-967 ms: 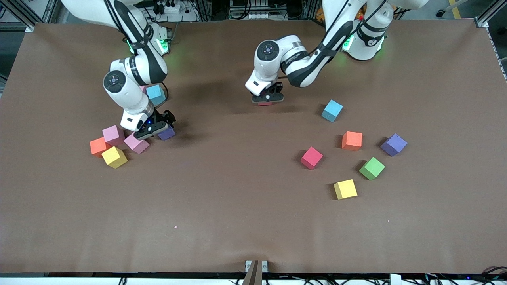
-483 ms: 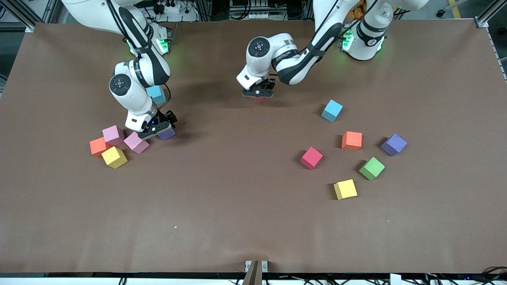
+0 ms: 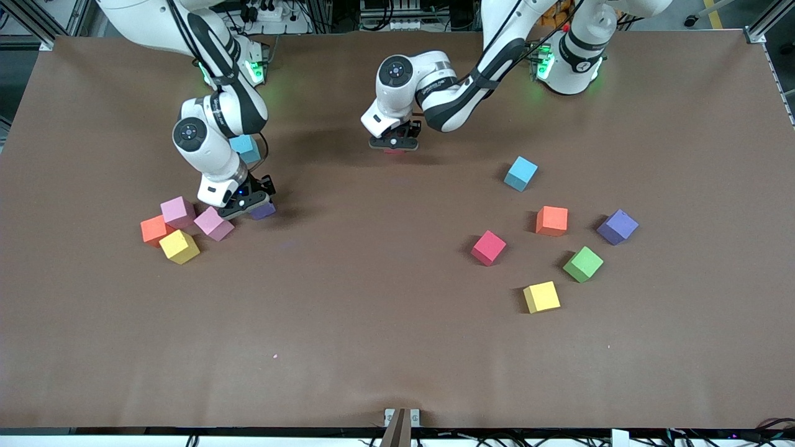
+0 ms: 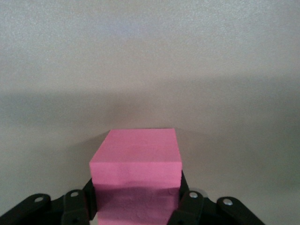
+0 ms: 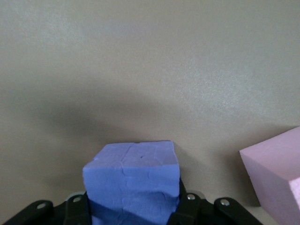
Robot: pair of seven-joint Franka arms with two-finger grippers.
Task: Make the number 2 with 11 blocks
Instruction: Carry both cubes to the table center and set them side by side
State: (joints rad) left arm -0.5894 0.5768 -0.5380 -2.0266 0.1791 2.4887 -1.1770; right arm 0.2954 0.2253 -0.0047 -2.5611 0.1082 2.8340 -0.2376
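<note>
My left gripper (image 3: 393, 144) hangs low over the table near the robots' bases, shut on a red block (image 4: 136, 159) that looks pink in the left wrist view. At the right arm's end, my right gripper (image 3: 248, 202) is shut on a purple block (image 5: 133, 178) resting on the table. Two pink blocks (image 3: 213, 223) (image 3: 177, 211), an orange block (image 3: 151, 229) and a yellow block (image 3: 179, 246) cluster beside it. Toward the left arm's end lie red (image 3: 489, 248), orange (image 3: 551, 220), purple (image 3: 617, 226), green (image 3: 583, 264) and yellow (image 3: 541, 297) blocks. No number 2 is in view.
One light-blue cube (image 3: 243, 147) sits partly hidden by the right arm. Another light-blue cube (image 3: 520, 173) lies farther from the front camera than the orange block at the left arm's end. The brown table (image 3: 372, 298) spreads wide between the two clusters.
The right gripper has closed on the purple block. The left gripper has carried the red block toward the robots' bases and slightly toward the right arm's end.
</note>
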